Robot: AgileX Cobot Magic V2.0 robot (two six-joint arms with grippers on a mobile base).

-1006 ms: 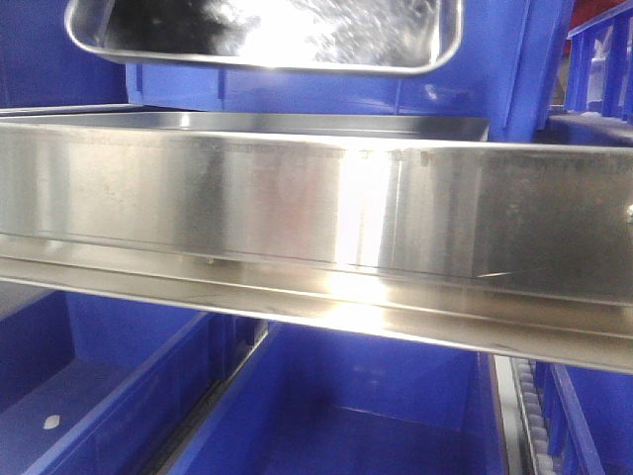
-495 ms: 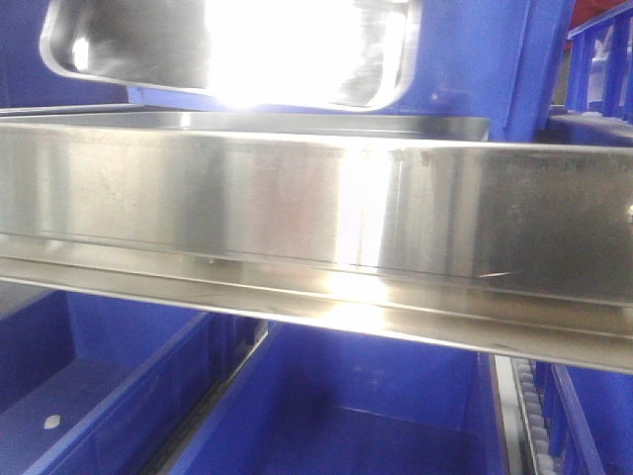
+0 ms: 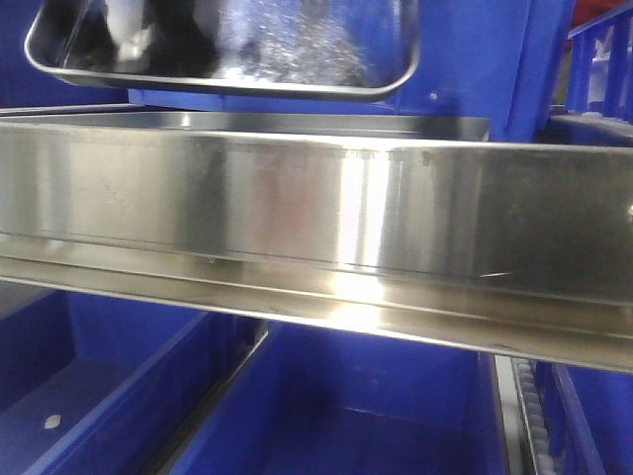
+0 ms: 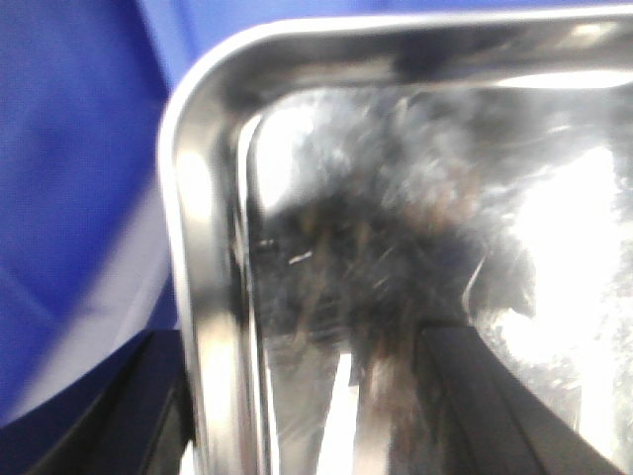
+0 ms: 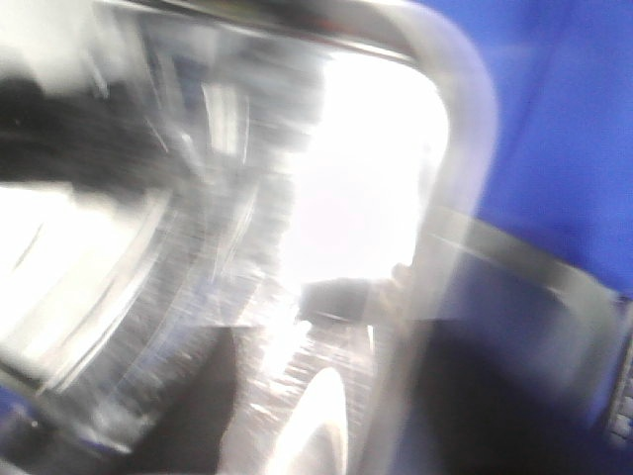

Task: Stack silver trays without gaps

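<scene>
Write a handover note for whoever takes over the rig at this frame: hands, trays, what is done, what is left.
Hands: the left hand shows only as dark parts, likely fingers, either side of a tray rim in its wrist view; open or shut cannot be told. The right hand has a blurred view, so its state cannot be told either.
Trays: one silver tray hangs tilted in the air above the brushed-steel tray, in front of a blue bin. The second tray is in view.
Done: no stack shows.
Left: seat this one in the other tray, rims flush, no gap.
</scene>
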